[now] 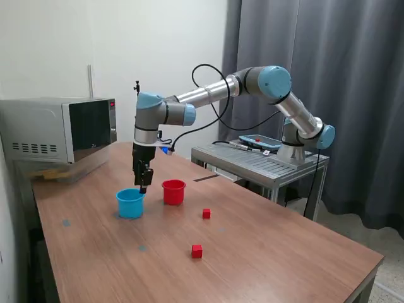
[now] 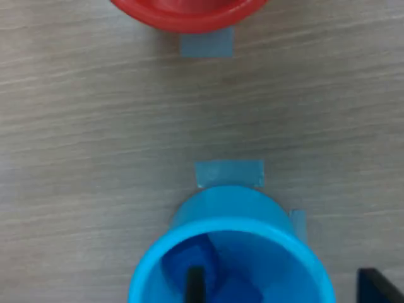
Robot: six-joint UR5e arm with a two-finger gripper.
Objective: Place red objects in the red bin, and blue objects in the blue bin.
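While the gripper (image 1: 142, 187) hangs directly over the light blue cup (image 1: 130, 203), its jaws stand apart and empty, with dark blue cubes (image 2: 189, 260) lying on the cup's floor below them. Seen from outside, the blue cup sits at about 9 o'clock from the red cup (image 1: 173, 192), the two near each other on the desk (image 1: 265, 252).

What the next move likely turns on is where the red cubes lie from the jaws: the nearer red cube (image 1: 206, 213) is at roughly 4 o'clock from the gripper in the exterior view, just past the red cup, and the farther red cube (image 1: 197, 251) at about 5 o'clock, well apart from both cups. Being cubes, they have no long axis to match.

Counted: two red cubes loose on the desk, what looks like two blue cubes inside the blue cup though they overlap, one red cup, one blue cup. Blue appears sorted; red is not yet begun.
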